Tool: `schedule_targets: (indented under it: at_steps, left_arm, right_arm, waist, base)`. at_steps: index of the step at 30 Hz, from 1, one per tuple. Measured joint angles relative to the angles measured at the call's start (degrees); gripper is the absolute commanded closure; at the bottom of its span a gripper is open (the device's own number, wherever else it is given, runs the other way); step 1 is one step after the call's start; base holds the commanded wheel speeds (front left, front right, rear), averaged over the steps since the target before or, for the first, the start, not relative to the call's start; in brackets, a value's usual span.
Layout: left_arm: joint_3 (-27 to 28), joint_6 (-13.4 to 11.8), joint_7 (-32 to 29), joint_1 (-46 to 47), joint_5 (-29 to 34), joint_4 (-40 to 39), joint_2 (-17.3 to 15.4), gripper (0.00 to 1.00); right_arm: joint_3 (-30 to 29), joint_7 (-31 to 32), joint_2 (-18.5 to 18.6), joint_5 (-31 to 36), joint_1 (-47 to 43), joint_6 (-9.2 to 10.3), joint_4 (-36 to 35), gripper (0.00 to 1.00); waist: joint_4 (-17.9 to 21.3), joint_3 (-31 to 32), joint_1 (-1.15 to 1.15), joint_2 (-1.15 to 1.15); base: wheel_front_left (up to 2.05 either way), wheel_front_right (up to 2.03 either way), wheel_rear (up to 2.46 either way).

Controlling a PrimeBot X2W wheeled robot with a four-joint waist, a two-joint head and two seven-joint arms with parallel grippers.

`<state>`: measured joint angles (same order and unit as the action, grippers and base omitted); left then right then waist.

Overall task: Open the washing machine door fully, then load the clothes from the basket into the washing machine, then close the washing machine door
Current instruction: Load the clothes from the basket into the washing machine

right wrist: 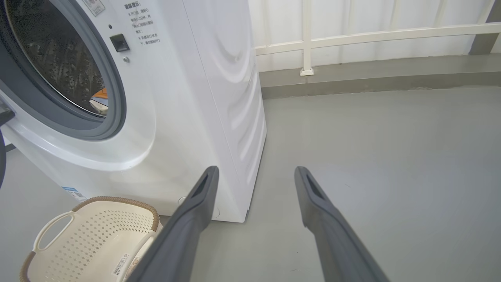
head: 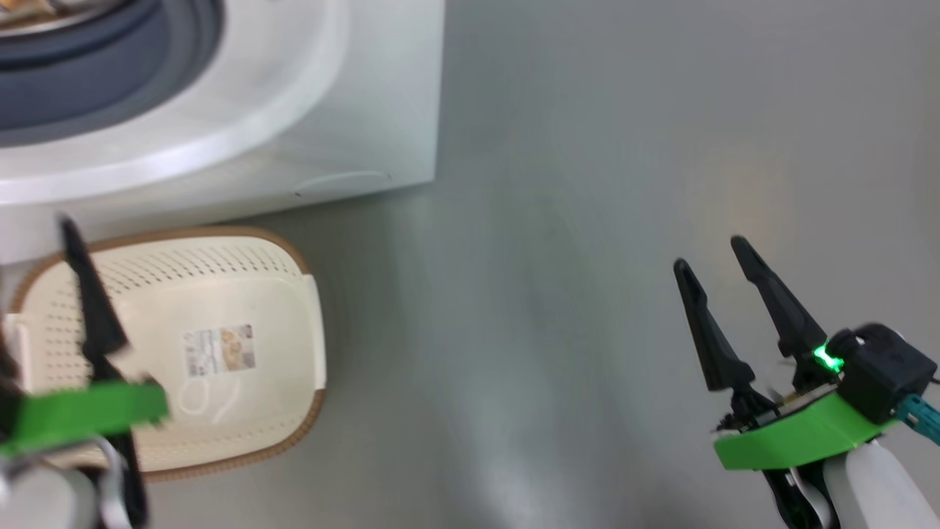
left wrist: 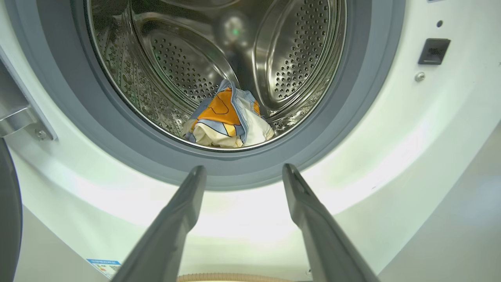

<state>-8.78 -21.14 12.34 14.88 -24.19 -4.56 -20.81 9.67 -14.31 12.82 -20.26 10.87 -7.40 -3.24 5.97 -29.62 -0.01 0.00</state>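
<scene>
The washing machine (left wrist: pixel 395 156) stands with its drum uncovered. The clothes (left wrist: pixel 229 119), a blue, orange and cream bundle, lie at the drum's front bottom, and a bit of them (right wrist: pixel 101 102) shows through the opening. A dark curved edge of the washing machine door (left wrist: pixel 7 219) hangs swung out at the far left. My left gripper (left wrist: pixel 243 169) is open, low in front of the grey seal, holding nothing; one of its fingers (head: pixel 92 308) hangs over the basket (head: pixel 242 279), which lies bare inside. My right gripper (head: pixel 709 253) is open over the floor, right of the machine.
The basket (right wrist: pixel 90 235) sits on the grey floor (head: pixel 558 308) right against the machine's front (head: pixel 352 110). A white railing and a low kerb (right wrist: pixel 352 78) run behind the machine's right side. The door latch slot (left wrist: pixel 433 51) sits right of the drum.
</scene>
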Motion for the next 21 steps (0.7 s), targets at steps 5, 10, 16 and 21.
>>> schedule_targets:
  at_steps: [5,10,16,21]
  left_arm:
    - [-3.25,-0.36,0.44,-6.86,0.29,-3.07,2.80,0.00]
    - [-4.90,-0.82,1.23,-12.05,0.45,-4.42,3.76,0.00]
    - [-7.39,-0.29,1.43,-15.93,1.41,-4.45,4.45,0.00]
    - [-8.78,0.79,1.45,-18.43,1.41,-3.79,4.79,0.00]
  right_arm:
    - [-1.27,0.00,0.25,0.43,-2.77,0.00,0.52,0.00]
    - [-1.49,0.00,0.24,0.73,-5.12,0.00,0.94,0.00]
    - [-1.71,0.00,0.10,1.16,-8.58,0.00,1.37,0.00]
    - [-2.26,0.00,-0.19,2.57,-11.06,0.00,1.56,0.00]
  waist:
    - [-1.54,3.27,0.00,0.00]
    - [-3.08,6.52,0.00,0.00]
    - [-4.63,10.72,0.00,0.00]
    - [-5.47,14.38,0.00,0.00]
  base:
    - [0.00,0.00,0.00]
    - [0.00,0.00,0.00]
    - [0.00,0.00,0.00]
    - [0.00,0.00,0.00]
